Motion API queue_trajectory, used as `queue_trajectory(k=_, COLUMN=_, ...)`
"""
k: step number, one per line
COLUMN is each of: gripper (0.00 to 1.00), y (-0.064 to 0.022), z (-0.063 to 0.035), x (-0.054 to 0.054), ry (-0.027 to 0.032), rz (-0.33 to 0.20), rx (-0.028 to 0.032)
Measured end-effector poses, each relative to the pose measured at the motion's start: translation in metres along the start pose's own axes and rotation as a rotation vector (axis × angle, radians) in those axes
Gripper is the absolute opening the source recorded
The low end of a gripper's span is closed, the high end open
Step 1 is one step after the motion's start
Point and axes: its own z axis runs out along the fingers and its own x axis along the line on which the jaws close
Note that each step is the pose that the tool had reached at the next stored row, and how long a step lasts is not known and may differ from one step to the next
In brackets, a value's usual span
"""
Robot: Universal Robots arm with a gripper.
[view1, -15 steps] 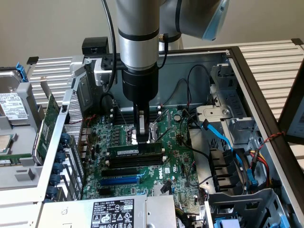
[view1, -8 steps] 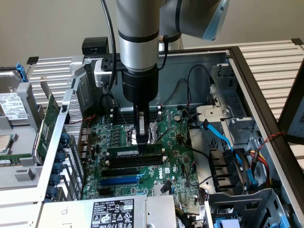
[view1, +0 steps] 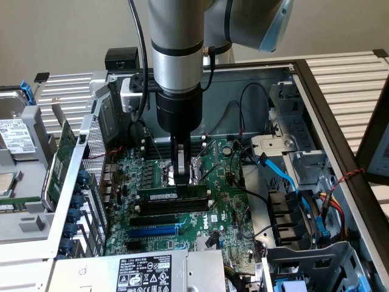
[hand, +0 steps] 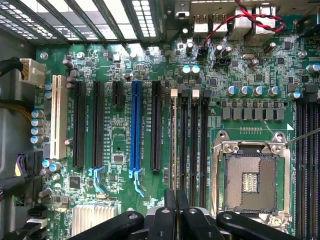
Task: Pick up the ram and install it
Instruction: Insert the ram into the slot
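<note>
ram (view1: 173,196) (hand: 175,140): a green stick with dark chips and a white label, standing on its long edge across the motherboard. In the wrist view we see it edge-on, in line with the black memory slot farthest from the CPU socket. We cannot tell whether it is fully seated.
jaws: brought together on the ram's upper edge near its middle, clamped on it as far as we can see.
robot arm (view1: 176,55): silver and black, hanging straight down into the open case.
memory slots (hand: 195,140): three bare black ones, lying between the ram and the CPU socket.
CPU socket (hand: 250,182): metal-framed, its contacts exposed.
motherboard (view1: 124,179): green, lying flat in the case.
blue expansion slot (hand: 135,125): on the ram's other side, with one black slot between them.
computer case (view1: 316,91): lying open on a slatted worktop (view1: 352,79).
blue cable (view1: 279,173): beside the board, toward the exterior view's right.
expansion card (view1: 61,161): green, outside the case at the exterior view's left, well apart from the ram.
</note>
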Motion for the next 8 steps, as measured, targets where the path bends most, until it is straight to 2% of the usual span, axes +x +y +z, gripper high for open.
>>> queue_trajectory(k=8, gripper=0.13, y=-0.0001, z=0.0015, x=0.0008, ry=0.0000, rz=0.000, rx=-0.0001)
